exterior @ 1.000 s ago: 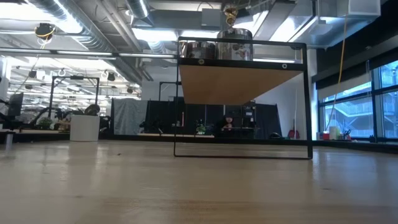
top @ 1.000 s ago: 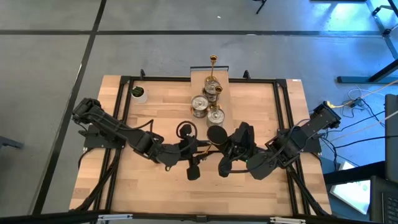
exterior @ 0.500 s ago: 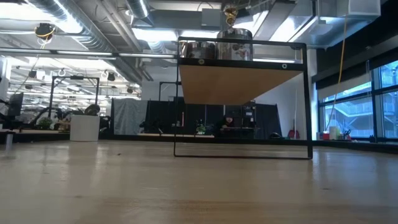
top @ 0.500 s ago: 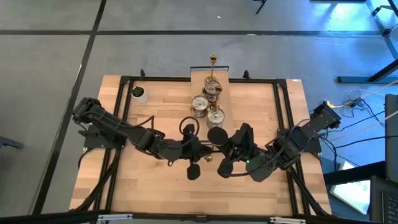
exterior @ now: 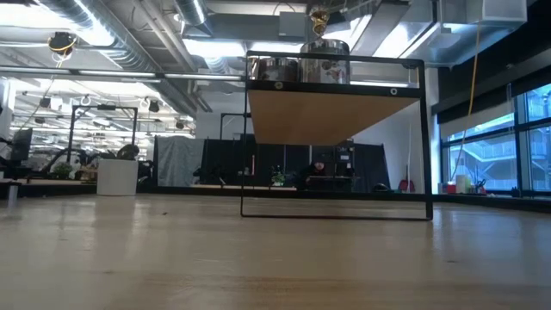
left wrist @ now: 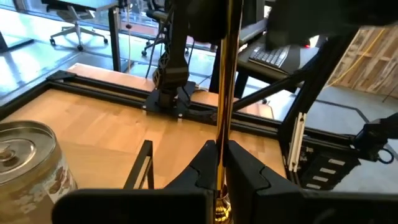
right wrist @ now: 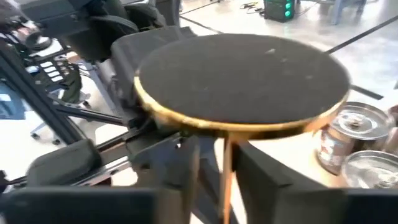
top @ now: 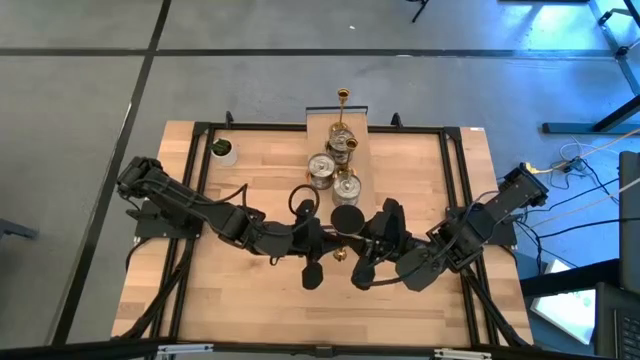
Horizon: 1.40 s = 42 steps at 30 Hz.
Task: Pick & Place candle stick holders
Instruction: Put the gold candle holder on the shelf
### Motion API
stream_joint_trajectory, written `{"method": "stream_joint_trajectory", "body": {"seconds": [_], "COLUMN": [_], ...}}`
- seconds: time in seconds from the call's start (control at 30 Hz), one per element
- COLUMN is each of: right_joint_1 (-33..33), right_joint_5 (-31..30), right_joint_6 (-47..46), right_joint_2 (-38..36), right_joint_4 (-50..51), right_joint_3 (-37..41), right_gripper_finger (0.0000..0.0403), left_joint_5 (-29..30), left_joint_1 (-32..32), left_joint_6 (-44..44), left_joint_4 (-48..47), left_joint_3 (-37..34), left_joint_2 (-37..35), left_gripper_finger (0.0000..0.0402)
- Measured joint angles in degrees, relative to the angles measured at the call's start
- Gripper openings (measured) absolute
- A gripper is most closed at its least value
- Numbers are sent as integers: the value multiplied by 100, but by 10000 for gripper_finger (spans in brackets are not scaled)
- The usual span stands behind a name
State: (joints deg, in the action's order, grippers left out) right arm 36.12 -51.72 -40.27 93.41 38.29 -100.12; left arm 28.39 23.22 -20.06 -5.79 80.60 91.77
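While my left gripper (left wrist: 219,163) is clamped tight on the slim stem of the brass candle stick holder (left wrist: 222,81) at mid-table, I'd keep it steady and level. To its right, the right gripper (right wrist: 211,155) straddles the same stem beneath the felted base (right wrist: 242,81); its jaws look slightly parted, no firm hold. I'd free that side fully before moving toward the silver holders (top: 322,170).

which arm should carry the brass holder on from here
Left. The left gripper is shut on the brass holder's stem, while the right gripper stands slightly apart around the same stem, under its round base.
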Motion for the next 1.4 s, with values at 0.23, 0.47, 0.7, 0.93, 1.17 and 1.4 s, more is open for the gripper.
{"method": "stream_joint_trajectory", "body": {"seconds": [0.23, 0.47, 0.7, 0.93, 1.17, 1.4], "right_joint_1": [236, 617, 879, 710, 919, 1744], "right_joint_5": [72, 1209, 3222, 3289, 1801, 141], "right_joint_6": [11, -265, -785, -985, -145, -403], "right_joint_2": [0, -23, -48, -61, -317, -853], "right_joint_4": [-6, 116, -566, -663, -205, 1334], "right_joint_3": [0, 2, 2, 2, 2, 38], "right_gripper_finger": [228, 263, 264, 265, 265, 265], "left_joint_5": [227, 638, 506, 220, -807, -258], "left_joint_1": [3, -143, -364, -627, -1126, -1127], "left_joint_6": [3, 271, 480, 814, 690, 255], "left_joint_4": [9, -51, -29, 287, 680, 845], "left_joint_3": [0, 0, -1, -2, 4, 4], "left_joint_2": [0, -21, -161, -632, -867, -556], "left_gripper_finger": [8, 8, 8, 8, 8, 7]}}
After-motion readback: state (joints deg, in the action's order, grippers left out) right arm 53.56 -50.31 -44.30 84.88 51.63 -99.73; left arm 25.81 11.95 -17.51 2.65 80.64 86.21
